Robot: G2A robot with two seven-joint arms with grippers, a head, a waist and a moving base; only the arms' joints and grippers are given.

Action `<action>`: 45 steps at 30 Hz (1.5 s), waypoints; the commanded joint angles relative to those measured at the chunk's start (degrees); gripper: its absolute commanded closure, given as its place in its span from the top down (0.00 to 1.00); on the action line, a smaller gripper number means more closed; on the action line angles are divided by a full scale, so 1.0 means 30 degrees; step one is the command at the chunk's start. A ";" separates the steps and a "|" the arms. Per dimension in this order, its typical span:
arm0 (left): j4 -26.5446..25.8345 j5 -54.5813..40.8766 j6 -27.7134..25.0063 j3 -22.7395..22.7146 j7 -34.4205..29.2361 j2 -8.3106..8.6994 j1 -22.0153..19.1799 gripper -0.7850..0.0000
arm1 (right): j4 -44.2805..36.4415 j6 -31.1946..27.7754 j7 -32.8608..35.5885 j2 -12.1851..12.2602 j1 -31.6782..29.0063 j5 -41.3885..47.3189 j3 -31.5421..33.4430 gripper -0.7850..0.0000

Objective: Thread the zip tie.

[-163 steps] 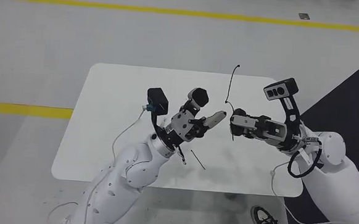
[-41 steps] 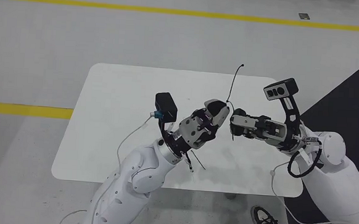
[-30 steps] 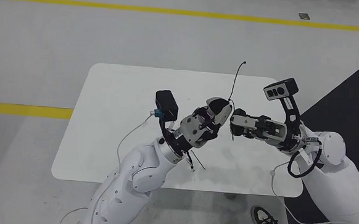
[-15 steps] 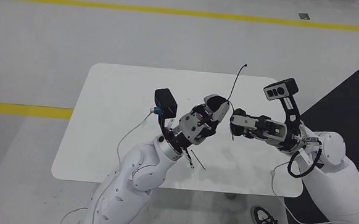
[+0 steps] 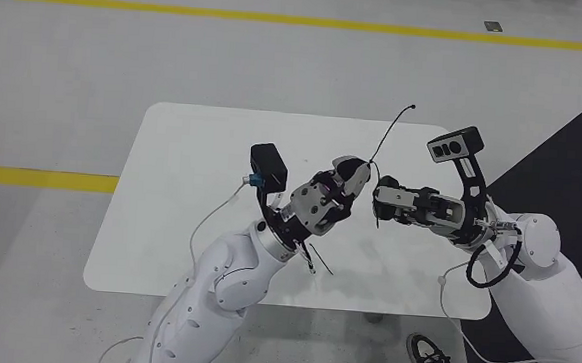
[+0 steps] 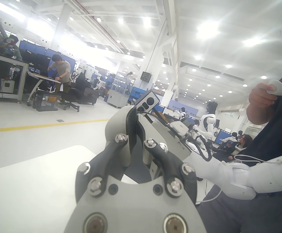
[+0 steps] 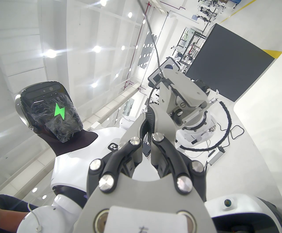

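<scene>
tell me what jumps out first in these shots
Above the white table, the left end effector and the right end effector meet almost tip to tip, both shut on a thin black zip tie whose free end arcs up and away. Another thin black strip lies on the table under the left arm.

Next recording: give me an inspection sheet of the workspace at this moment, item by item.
Surface: white table, rounded corners.
Job's things: zip tie held above the table, free end rising away.
Clutter: thin black strip on the table, likely a second zip tie.
Grippers: left claw and right claw both shut on the zip tie, close together.
Cables: white cable by the left arm; black looped cable on the right arm.
Surroundings: yellow floor line; dark panel.
</scene>
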 commanded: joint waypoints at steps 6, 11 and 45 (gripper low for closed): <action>0.0042 0.0078 -0.0081 -0.0049 0.0007 -0.0042 0.0033 0.00 | 0.0000 0.0000 0.0000 0.0000 0.0000 0.0000 0.0000 0.00; 0.0324 0.0004 -0.0073 -0.0351 0.0145 -0.0033 0.0208 0.07 | 0.0000 0.0000 0.0000 0.0000 0.0000 0.0000 0.0000 0.00; 0.0270 -0.0301 0.0123 -0.2527 0.0796 0.0202 0.0945 1.00 | -0.1310 -0.3430 -0.0820 0.0297 -0.0798 -1.2890 0.1351 0.00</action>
